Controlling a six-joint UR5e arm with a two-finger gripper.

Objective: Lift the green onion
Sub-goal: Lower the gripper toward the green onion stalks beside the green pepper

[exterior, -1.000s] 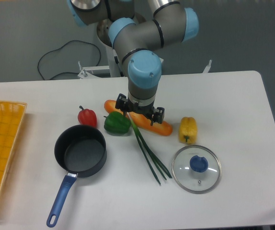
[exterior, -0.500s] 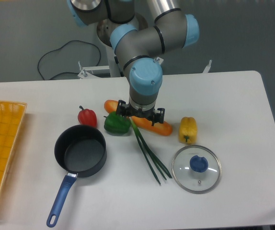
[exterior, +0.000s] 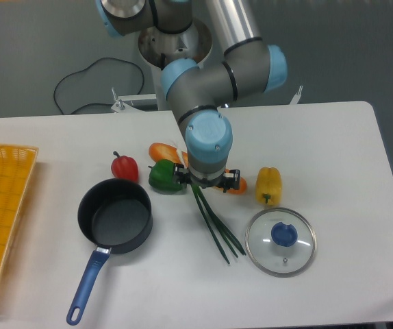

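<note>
Gripper [exterior: 207, 182] hangs low over the middle of the white table [exterior: 333, 137], its blue wrist cap facing me and the jaws standing wide open, though I cannot tell whether they touch anything. Right below it lies the green onion [exterior: 215, 225], its white upper end showing behind the gripper's left side, over the carrot, and its thin dark stalks running down and to the right on the tabletop, fanning a little at the far end just beside the glass lid [exterior: 281, 241] with a blue knob. An orange carrot [exterior: 163, 151] lies across behind the gripper, mostly covered by it, with one end showing on the left and a small bit on the right. A green pepper [exterior: 163, 176] sits just left of the gripper, touching or nearly touching the carrot, and a small red pepper [exterior: 124, 166] stands further left. A yellow pepper [exterior: 268, 185] stands to the right, near the lid. A dark pot [exterior: 114, 214] with a blue handle sits at lower left, and a yellow basket [exterior: 1, 205] fills the left edge.
</note>
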